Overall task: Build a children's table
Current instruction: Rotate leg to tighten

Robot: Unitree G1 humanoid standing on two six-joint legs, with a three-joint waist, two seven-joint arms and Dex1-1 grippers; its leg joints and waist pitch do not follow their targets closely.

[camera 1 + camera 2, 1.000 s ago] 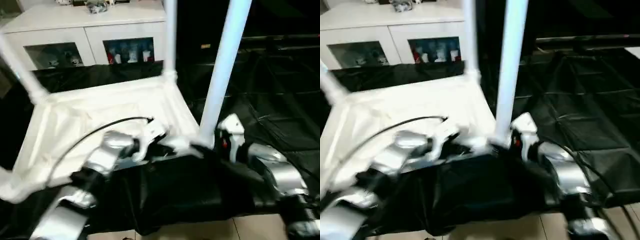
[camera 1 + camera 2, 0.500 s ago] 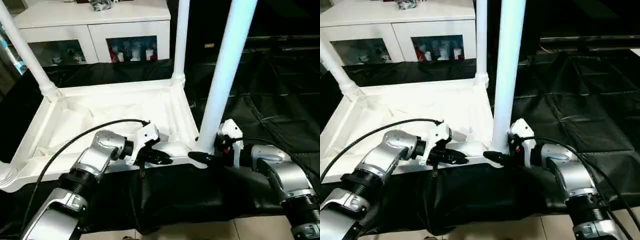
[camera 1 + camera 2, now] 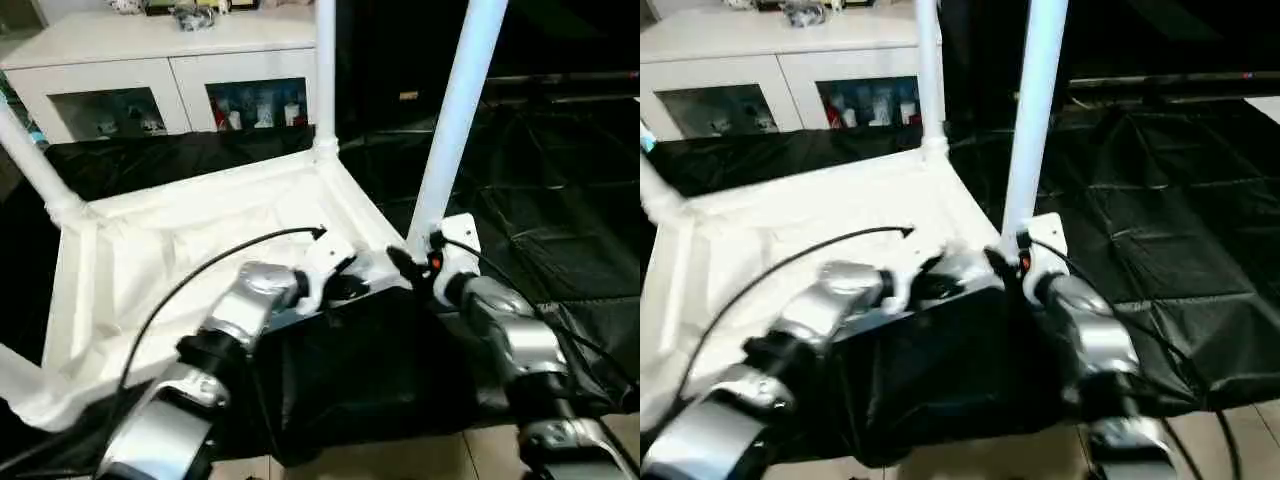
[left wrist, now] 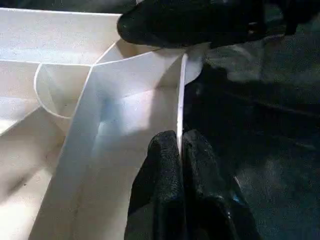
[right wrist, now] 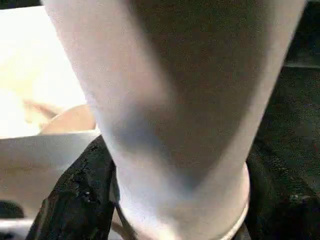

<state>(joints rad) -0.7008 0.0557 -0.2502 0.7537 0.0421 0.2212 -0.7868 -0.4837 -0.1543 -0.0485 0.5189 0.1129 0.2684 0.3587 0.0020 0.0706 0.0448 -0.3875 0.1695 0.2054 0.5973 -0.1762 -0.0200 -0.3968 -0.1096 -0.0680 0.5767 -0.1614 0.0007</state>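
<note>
Compared with half a second ago, both arms have pulled in closer together at the near right corner, and the table top looks a bit swung round, though the head camera has shifted too, so part of that is just the view.

The children's table lies upside down on the black-draped worktop, ribbed underside up, legs pointing up. The left gripper has its fingers closed right down on the thin near rim. The right gripper sits at the base of the near right leg, fingers either side of it at the socket and apparently clamped.

My read: hollow plastic, so light and fairly stiff, but smooth and slippery, and those long legs act as levers. Grabbing low at the socket and on the rim edge looks like the sensible hold; higher up the leg I'd expect wobble.
</note>
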